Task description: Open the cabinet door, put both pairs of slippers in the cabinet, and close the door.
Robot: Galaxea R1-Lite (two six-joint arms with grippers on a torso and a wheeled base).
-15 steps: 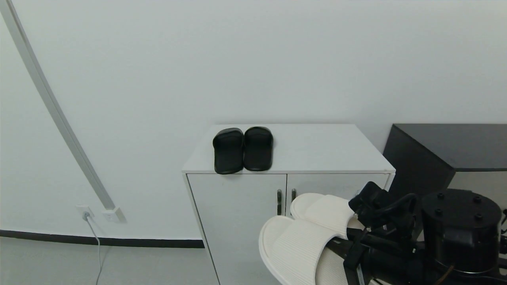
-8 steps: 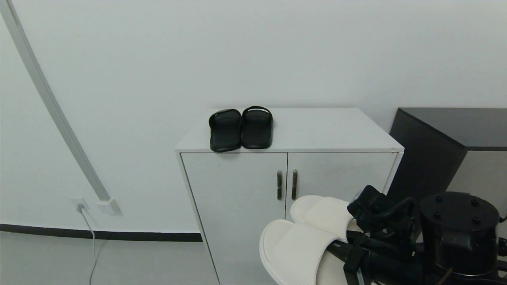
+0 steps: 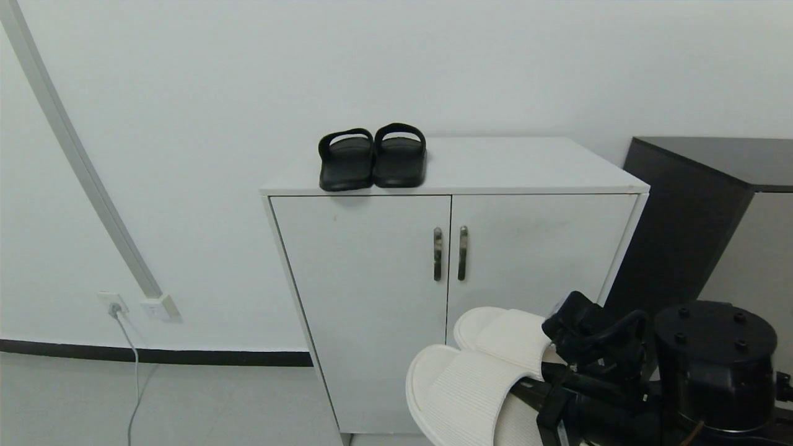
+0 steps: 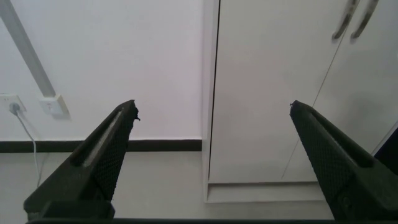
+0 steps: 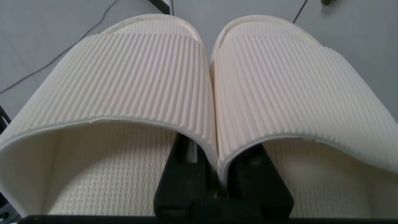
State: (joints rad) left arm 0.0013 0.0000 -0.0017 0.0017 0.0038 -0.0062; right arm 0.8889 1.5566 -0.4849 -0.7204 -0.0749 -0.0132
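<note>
The white cabinet (image 3: 533, 162) stands ahead of both sets of jaws, with its two doors (image 3: 365, 291) shut and nothing yet stowed inside. The left door lies straight beyond the left gripper (image 4: 212, 106), whose jaws are spread wide with nothing between them. The white slippers (image 5: 149, 81) sit in the right gripper (image 5: 214, 171), whose jaws are closed on the pair's two adjoining inner walls, pinching them together from inside, with the toes pointing away from the jaws down and to the left. They look like light, soft ribbed cloth that will probably flex and sag, so a grip close to the soles should carry them most steadily. The black slippers (image 3: 372, 158) rest side by side on the cabinet top near its front left edge, well above and beyond both sets of jaws. They appear rubbery, light and stiffer than the white pair, and their two neighbouring straps, squeezed together, seem the natural hold. The handles (image 3: 437, 254) are slim upright metal bars just beside each other where the doors meet, higher than the empty left jaws. They look rigid and smooth, so a firm pinch at mid-bar should swing a door open without slipping.
</note>
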